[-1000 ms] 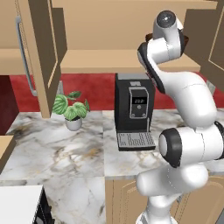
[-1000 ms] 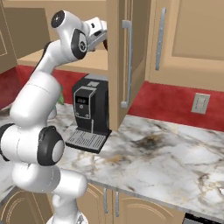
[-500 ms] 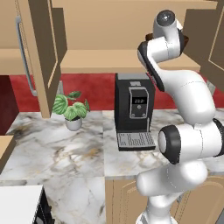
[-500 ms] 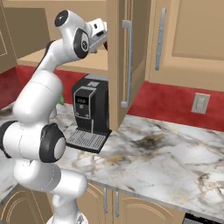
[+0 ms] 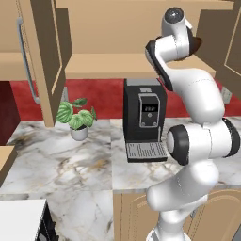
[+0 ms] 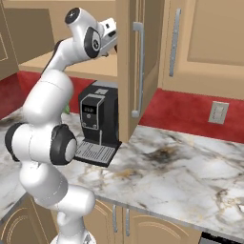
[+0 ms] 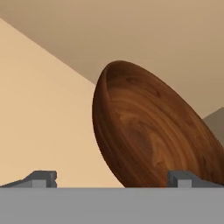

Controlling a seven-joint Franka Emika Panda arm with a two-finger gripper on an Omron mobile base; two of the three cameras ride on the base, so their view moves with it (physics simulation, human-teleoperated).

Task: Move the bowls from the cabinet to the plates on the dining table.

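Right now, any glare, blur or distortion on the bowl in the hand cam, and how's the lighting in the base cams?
Hand view: bowl sharp, soft sheen but no blown glare, looks tipped because the camera is rolled. Left base view: flat even light, faint shadow under the potted plant. Right base view: cabinet interior shaded, nothing blurred.

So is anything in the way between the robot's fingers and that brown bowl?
Nothing visible is. In the hand view the open fingers stand wide apart, and the wooden bowl sits right ahead of them inside the cabinet, with nothing between. The cabinet doors are swung open.
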